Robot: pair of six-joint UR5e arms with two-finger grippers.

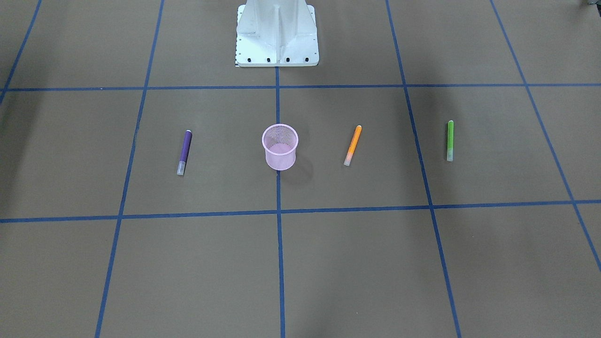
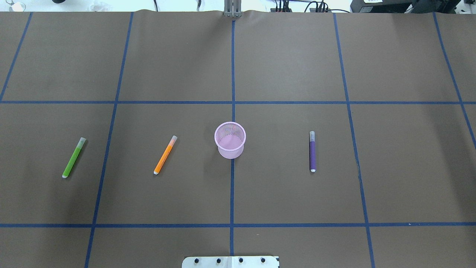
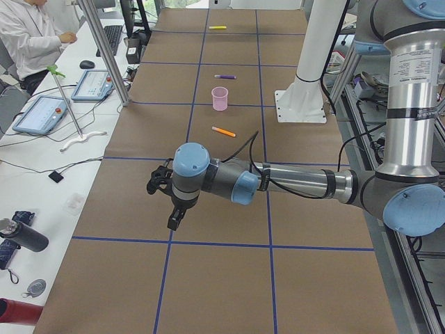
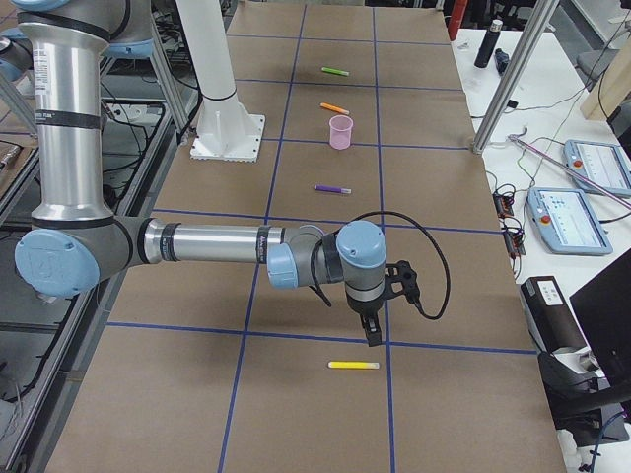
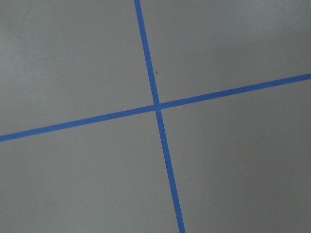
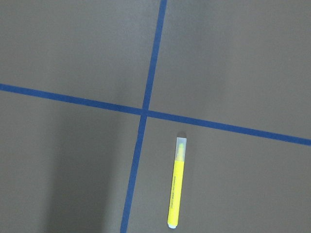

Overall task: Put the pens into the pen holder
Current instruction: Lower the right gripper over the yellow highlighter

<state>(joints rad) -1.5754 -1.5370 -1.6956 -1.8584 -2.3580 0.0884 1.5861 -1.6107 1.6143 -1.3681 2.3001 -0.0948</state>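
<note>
The pink mesh pen holder (image 2: 230, 152) stands upright at the table's middle (image 1: 281, 158). The purple pen (image 2: 312, 152) lies to its right in the overhead view, the orange pen (image 2: 165, 155) to its left and the green pen (image 2: 73, 158) further left. All three lie flat, apart from the holder. My left gripper (image 3: 172, 221) shows only in the exterior left view, hanging over bare table near that table end. My right gripper (image 4: 374, 333) shows only in the exterior right view, above a yellow pen (image 4: 353, 365). I cannot tell whether either is open or shut.
The yellow pen (image 6: 176, 189) lies by a blue tape crossing at the table's right end. A white stand is behind the holder. Operators' desks with tablets (image 3: 42, 113) run along the far table edge. A metal post (image 4: 503, 89) stands at that edge.
</note>
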